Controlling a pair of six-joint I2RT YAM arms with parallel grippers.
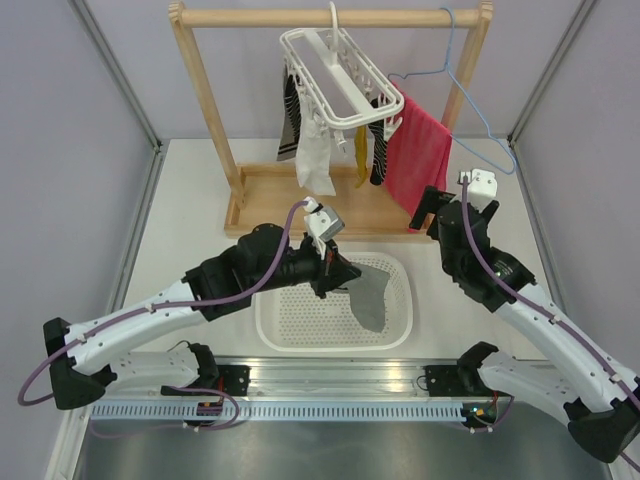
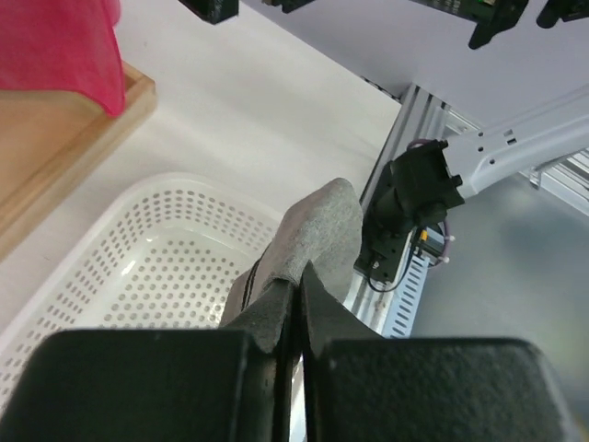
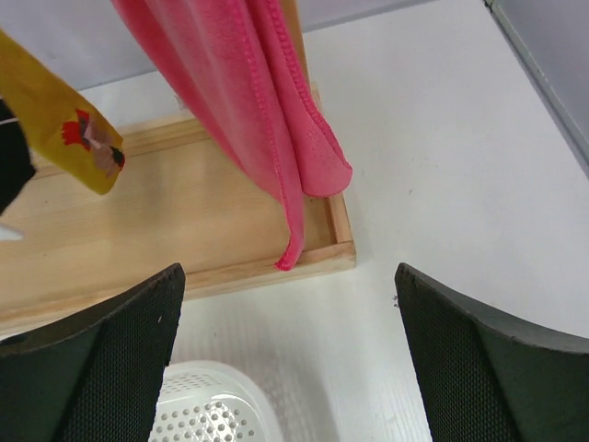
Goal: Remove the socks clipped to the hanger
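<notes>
Jaws: left gripper point(image 2: 299, 285) clamped on grey sock point(image 2: 317, 230); right gripper point(image 3: 290, 350) spread wide, empty, near red towel point(image 3: 267, 120) | Basket point(image 1: 335, 342): worktop's near edge, grey sock dangling over its right half | Hanger point(image 1: 335, 75): on wooden rack point(image 1: 330, 17), far edge; striped sock point(image 1: 290, 115), white sock point(image 1: 315, 155), yellow sock point(image 1: 361, 155) clipped | Room: white worktop point(image 1: 190, 200), grey walls point(image 1: 60, 100)

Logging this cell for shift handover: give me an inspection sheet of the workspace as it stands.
Surface: white table, carrying the wooden rack and basket.
Job's things: socks hang clipped to the white hanger; grey sock hangs over the basket.
Clutter: red towel on blue wire hanger.
Grippers: left gripper shut on grey sock; right gripper open, empty, facing the towel.
Cables: purple cables along both arms.
Surroundings: plain walls; metal rail at near edge.
</notes>
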